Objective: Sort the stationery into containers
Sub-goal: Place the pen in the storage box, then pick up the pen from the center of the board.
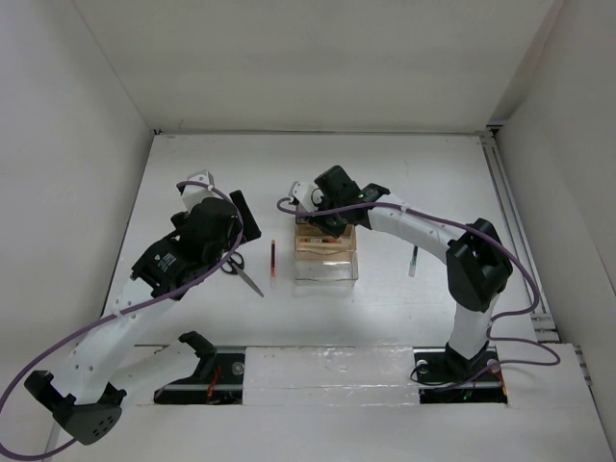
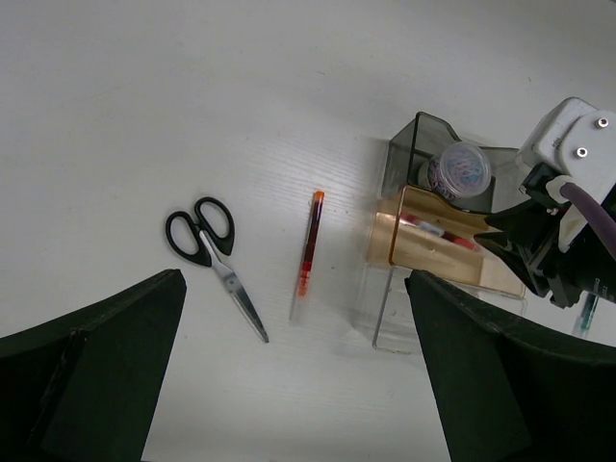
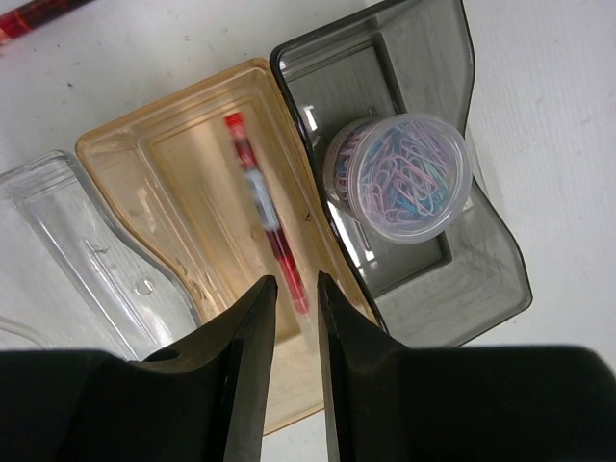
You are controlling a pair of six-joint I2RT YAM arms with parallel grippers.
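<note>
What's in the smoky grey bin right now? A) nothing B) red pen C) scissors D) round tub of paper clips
D: the round tub of paper clips sits in the grey bin; the scissors lie on the table, and a red pen is in the amber bin.

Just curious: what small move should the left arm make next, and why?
Probably lower the open left gripper onto the loose red pen: it lies on the table beside the scissors, and the amber bin already holds a matching pen.

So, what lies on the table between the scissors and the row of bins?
One red pen, lying alone between the scissors and the amber bin, touching neither. The left wrist view shows it best.
</note>
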